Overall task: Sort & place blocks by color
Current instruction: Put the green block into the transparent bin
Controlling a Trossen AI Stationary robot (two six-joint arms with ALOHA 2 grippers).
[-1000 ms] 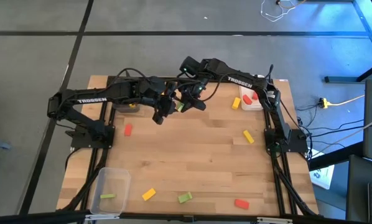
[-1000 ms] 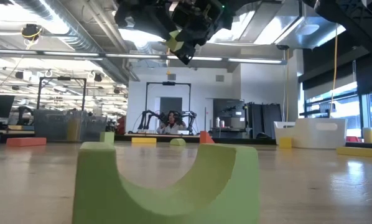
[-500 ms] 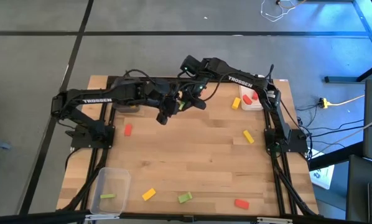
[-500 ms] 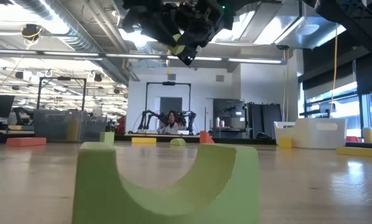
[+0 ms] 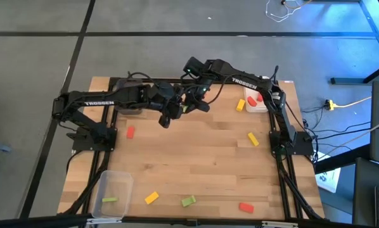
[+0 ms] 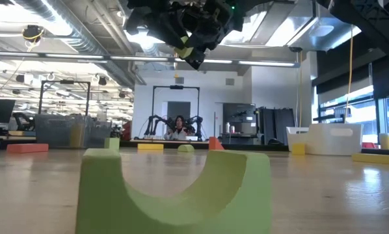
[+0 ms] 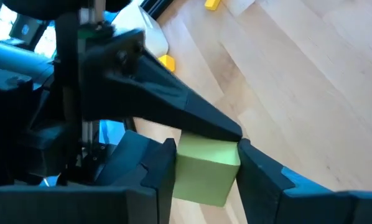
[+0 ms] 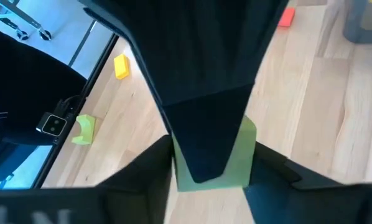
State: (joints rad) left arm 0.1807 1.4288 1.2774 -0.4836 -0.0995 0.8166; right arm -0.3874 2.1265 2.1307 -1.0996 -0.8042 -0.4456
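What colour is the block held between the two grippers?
Light green block; clearest in the left wrist view.

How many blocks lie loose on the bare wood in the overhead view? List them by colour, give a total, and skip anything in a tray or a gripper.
Red blocks: 2
Yellow blocks: 3
Green blocks: 1
Total: 6

a light green block (image 7: 204,171) hangs above the table's far middle, pinched between dark fingers. loose on the wood: a red bar (image 5: 130,132), a yellow one (image 5: 253,139), and near the front edge a yellow (image 5: 151,197), a green arch (notch up) (image 5: 188,201), a red (image 5: 246,206).
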